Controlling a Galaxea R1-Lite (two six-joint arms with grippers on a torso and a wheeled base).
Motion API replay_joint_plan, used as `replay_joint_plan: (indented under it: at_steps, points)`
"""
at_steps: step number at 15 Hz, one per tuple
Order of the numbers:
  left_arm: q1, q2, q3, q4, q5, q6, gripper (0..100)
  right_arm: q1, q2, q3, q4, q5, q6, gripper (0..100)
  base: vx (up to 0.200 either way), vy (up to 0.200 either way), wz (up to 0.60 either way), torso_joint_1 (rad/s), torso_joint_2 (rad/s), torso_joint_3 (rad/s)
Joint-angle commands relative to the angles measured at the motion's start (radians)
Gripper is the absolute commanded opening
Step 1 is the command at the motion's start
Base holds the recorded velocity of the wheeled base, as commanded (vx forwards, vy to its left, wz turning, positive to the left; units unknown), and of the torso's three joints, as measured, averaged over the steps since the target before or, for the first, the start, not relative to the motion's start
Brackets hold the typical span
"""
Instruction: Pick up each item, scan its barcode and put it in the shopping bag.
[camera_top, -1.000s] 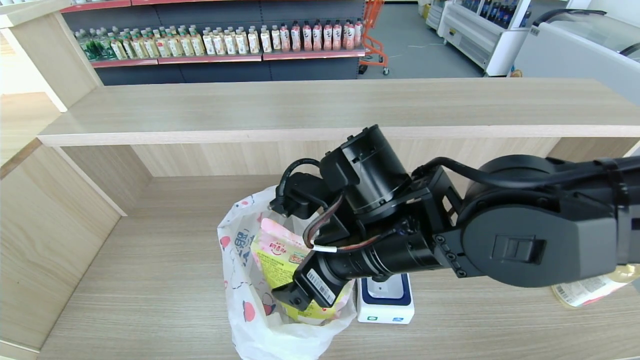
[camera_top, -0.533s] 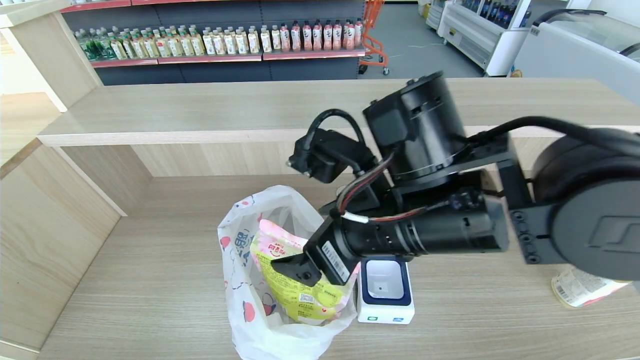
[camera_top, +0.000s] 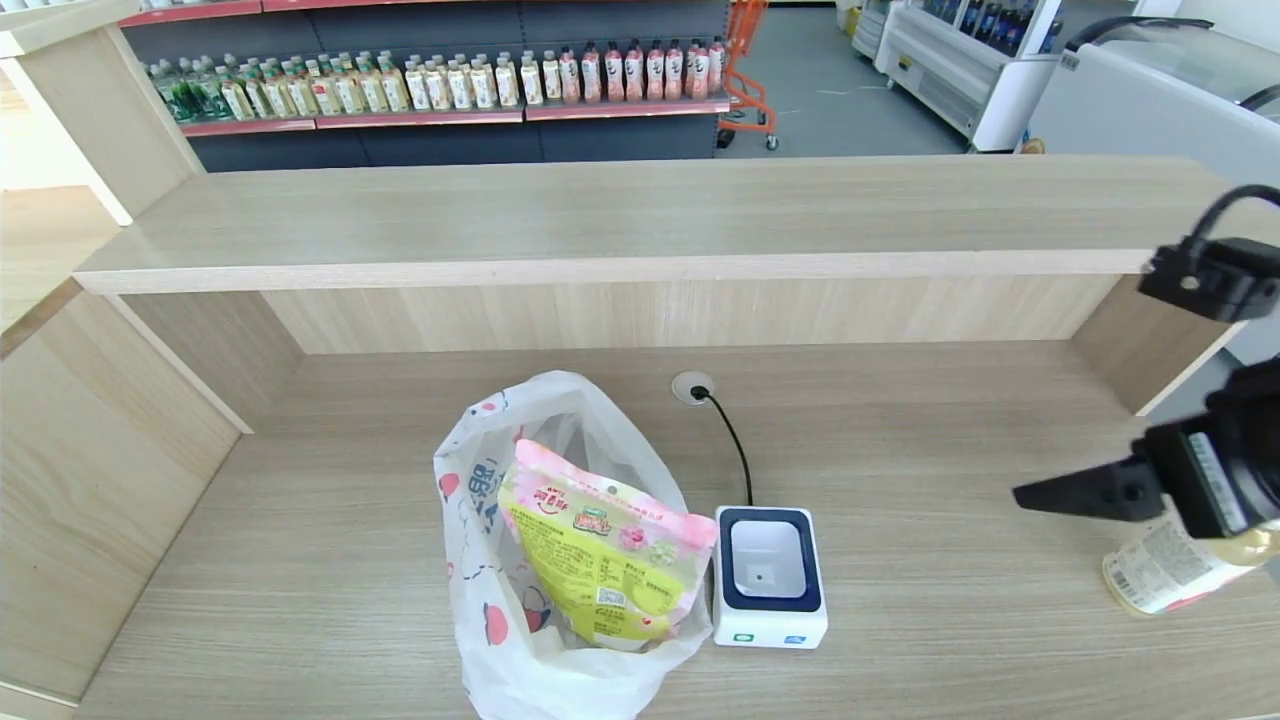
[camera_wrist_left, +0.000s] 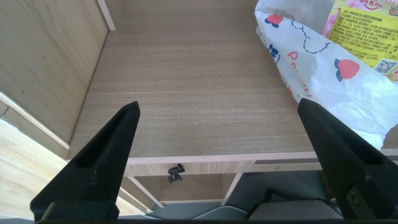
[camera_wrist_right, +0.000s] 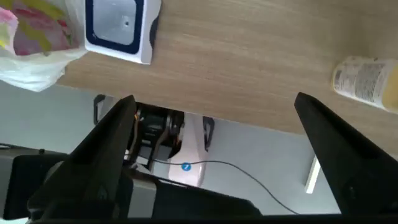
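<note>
Where the pale wooden counter (camera_top: 900, 450) spreads out widest, the white shopping bag (camera_top: 480, 560) stands open toward the near edge, with a yellow-and-pink pouch (camera_top: 600, 540) upright inside it. The white scanner (camera_top: 770, 610) sits just beside the bag on its right. Well off to the right a bottle (camera_top: 1160, 575) stands upright. The right claw (camera_wrist_right: 216, 106) is above it, fingers spread and empty. The left claw (camera_wrist_left: 219, 109) hangs over the counter's near left edge, likewise spread wide, gripping nothing.

Matt wood, shiny plastics
Counter (camera_top: 950, 600): matt wood grain; shopping bag (camera_top: 470, 540): thin crinkled plastic; pouch (camera_top: 600, 550): glossy film; scanner (camera_top: 770, 625): smooth plastic.
</note>
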Motion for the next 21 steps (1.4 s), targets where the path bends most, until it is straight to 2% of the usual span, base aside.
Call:
replay_joint_plan:
  at_steps: [1, 3, 5, 7, 16, 18, 21]
  points:
    - [0.0, 0.002, 0.0, 0.0, 0.0, 0.0, 100, -0.078, -0.259, 0.154, 0.12, 0.021, 0.106, 100, 0.0, 0.0, 0.0, 0.0, 0.0, 0.0]
    - [0.0, 0.002, 0.0, 0.0, 0.0, 0.0, 100, -0.081, -0.369, 0.262, 0.178, 0.018, 0.106, 100, 0.0, 0.0, 0.0, 0.0, 0.0, 0.0]
    - [0.0, 0.002, 0.0, 0.0, 0.0, 0.0, 100, -0.099, -0.388, 0.301, 0.175, 0.014, 0.11, 100, 0.0, 0.0, 0.0, 0.0, 0.0, 0.0]
    - [0.0, 0.002, 0.0, 0.0, 0.0, -0.004, 100, -0.125, -0.377, 0.298, 0.172, 0.014, 0.108, 100, 0.0, 0.0, 0.0, 0.0, 0.0, 0.0]
    - [-0.002, 0.002, 0.0, 0.0, 0.0, -0.007, 100, -0.129, -0.374, 0.321, 0.153, 0.011, 0.106, 100, 0.0, 0.0, 0.0, 0.0, 0.0, 0.0]
    - [0.0, 0.002, 0.0, 0.0, 0.0, -0.007, 100, -0.13, -0.371, 0.326, 0.152, 0.009, 0.106, 100, -0.2, 0.0, 0.0, 0.007, 0.0, 0.002]
    - [0.0, 0.002, 0.0, 0.0, 0.0, -0.007, 100, -0.191, -0.334, 0.334, 0.098, -0.012, 0.106, 100, -0.2, 0.0, 0.0, 0.01, 0.0, -0.002]
